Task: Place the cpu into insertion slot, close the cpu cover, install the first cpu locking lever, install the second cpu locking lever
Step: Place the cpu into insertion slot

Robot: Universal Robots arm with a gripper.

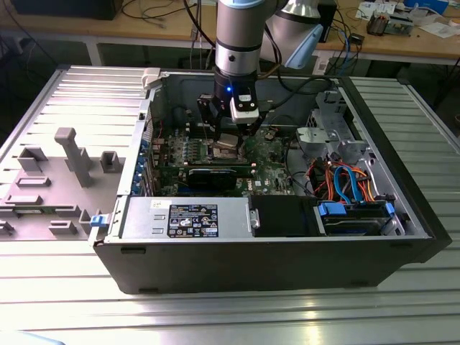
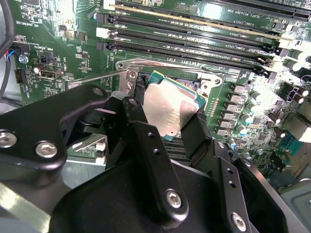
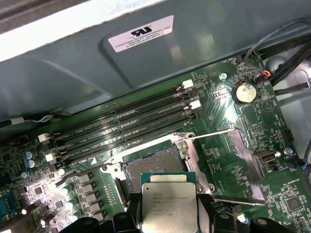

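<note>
Gripping the cpu by two opposite edges, our jaws were closed on it and held it silver face up over one side of the insertion slot, whose dark centre lay bare in the first wrist view. The cpu cover stood swung open beside the slot, with the memory slots just beyond on the green board. All this sat inside the open computer case on the desk.

A grey ribbed metal table carried an open black computer case at its middle. Just beside it, at the exterior view's left, lay a grey panel with upright blocks.
</note>
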